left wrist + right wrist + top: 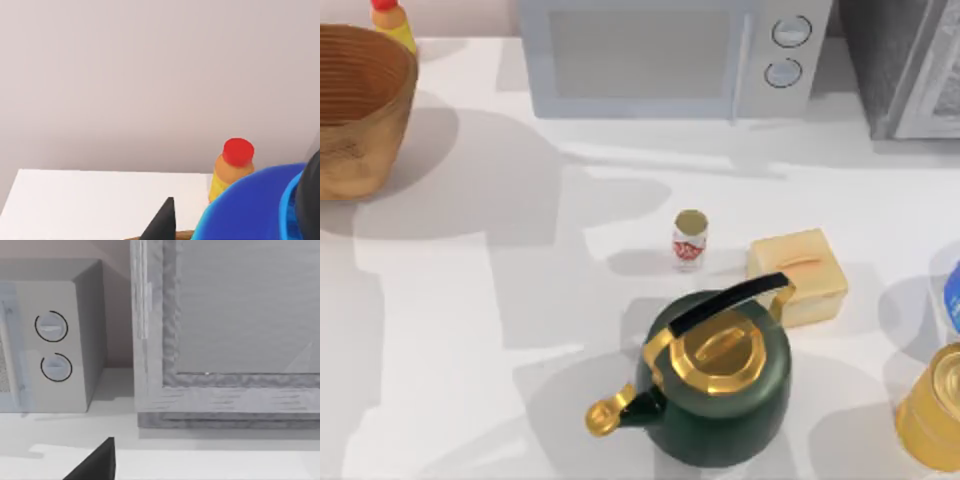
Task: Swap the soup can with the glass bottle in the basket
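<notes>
Glass bottle rides high, basket waits right below

Left claw (235,220) seems clamped on the glass bottle; soup can stands upright right of the basket (360,110), well apart; right claw: cannot tell.

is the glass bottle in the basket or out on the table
Neither: the left claw seems to hold it above the basket. In the top view the soup can stands upright on the white table, near the middle, well apart from the basket at the far left.

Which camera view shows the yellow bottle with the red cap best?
The left wrist view shows the yellow bottle best: red cap and upper body are plain against the wall, its lower part hidden behind a blue object. The top view catches it at the upper left edge, behind the basket.
</notes>
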You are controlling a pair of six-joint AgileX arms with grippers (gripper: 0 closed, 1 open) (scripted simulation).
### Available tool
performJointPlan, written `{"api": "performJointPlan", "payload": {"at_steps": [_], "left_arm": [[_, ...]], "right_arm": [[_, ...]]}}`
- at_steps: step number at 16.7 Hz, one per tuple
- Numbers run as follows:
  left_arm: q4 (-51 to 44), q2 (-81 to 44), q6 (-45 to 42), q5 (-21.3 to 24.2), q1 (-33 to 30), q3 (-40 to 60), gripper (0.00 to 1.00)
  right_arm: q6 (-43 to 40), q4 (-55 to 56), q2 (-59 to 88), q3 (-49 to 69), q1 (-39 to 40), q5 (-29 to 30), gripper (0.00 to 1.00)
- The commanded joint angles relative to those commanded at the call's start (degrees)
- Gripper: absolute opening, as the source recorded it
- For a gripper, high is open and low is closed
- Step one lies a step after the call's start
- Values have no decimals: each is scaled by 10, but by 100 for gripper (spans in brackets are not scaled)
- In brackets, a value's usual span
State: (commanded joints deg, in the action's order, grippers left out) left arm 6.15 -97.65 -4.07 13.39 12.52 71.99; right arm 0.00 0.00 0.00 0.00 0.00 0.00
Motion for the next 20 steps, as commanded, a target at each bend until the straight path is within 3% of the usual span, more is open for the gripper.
{"api": "performJointPlan", "payload": {"at_steps": [6, 19, 20], "left_arm": [[20, -22, 2, -4, -5, 4, 0], [20, -22, 2, -4, -5, 4, 98], [20, -22, 2, -4, -5, 4, 100]], "right_arm": [[0, 0, 0, 0, 0, 0, 100], [0, 0, 0, 0, 0, 0, 100], [0, 0, 0, 0, 0, 0, 100]]}}
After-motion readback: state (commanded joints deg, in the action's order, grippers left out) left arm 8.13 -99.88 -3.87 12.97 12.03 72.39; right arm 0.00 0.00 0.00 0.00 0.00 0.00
